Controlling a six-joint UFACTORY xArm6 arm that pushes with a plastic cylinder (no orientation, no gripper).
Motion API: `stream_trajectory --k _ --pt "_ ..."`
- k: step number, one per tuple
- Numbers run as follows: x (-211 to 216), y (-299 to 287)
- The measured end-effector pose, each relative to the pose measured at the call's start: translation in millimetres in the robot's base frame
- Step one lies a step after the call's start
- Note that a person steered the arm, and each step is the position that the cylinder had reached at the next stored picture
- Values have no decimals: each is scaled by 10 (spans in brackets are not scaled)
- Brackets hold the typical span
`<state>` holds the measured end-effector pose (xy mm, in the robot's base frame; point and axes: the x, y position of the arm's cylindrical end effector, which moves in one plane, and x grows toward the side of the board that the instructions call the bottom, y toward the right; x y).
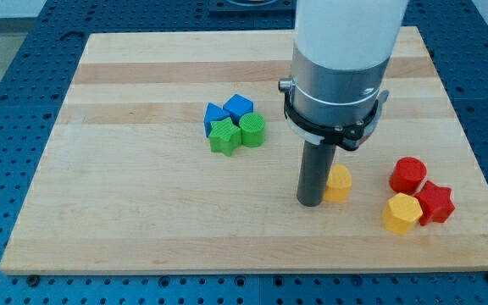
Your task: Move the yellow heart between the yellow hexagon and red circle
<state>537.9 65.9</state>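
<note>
Tip (pixel 312 203) seen touching yellow heart (pixel 340 183) — heart partly hidden by rod; no hand fitted, state untellable.

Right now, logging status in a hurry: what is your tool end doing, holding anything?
My tip: a bare rod with no jaws, holding nothing; it sits on the board, touching the yellow heart from the view's left.

No readable text in view.
No letters, numbers, labels, brand marks or signs can be made out on the wooden board (pixel 142 229), on the coloured blocks, on the arm's white and grey housing (pixel 339 51) or on the blue perforated table (pixel 7 51).
</note>
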Motion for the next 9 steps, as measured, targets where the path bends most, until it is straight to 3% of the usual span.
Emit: stream_trajectory --k 2,5,7,9 --pt "-183 -191" --pt "-183 513" --pt "-141 -71" --pt "81 121"
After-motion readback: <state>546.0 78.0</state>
